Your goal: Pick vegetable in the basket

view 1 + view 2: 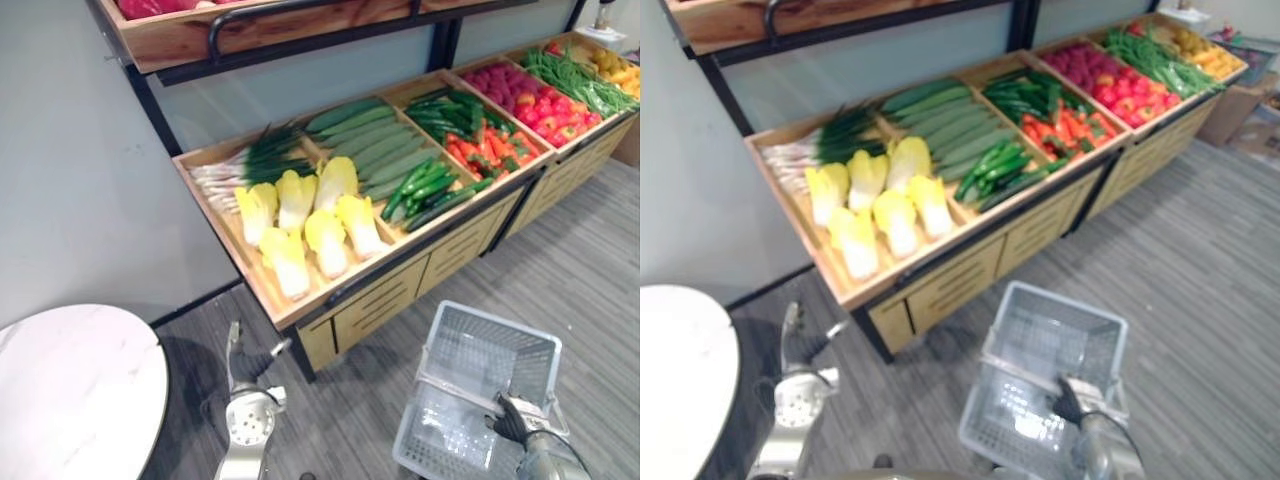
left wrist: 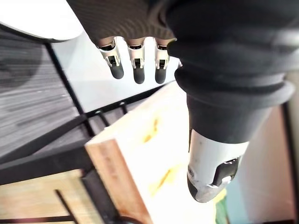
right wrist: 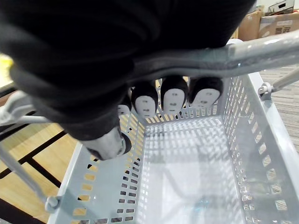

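1. Grey plastic mesh basket [image 1: 480,352], empty, sits in front of the wooden stall [image 1: 400,285].
2. Right hand [image 3: 173,100] is clenched round its handle [image 3: 261,49].
3. Left hand [image 2: 135,60] has loose, straight fingers holding nothing, just below the yellow cabbages [image 1: 300,225].

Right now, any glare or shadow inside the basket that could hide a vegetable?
Right eye view: a bright glare patch on the floor of the basket, just ahead of the right robot hand on its handle. Right wrist view: pale reflections on that floor, slots still readable, no vegetable visible. Left eye view: the cabbages are evenly lit.
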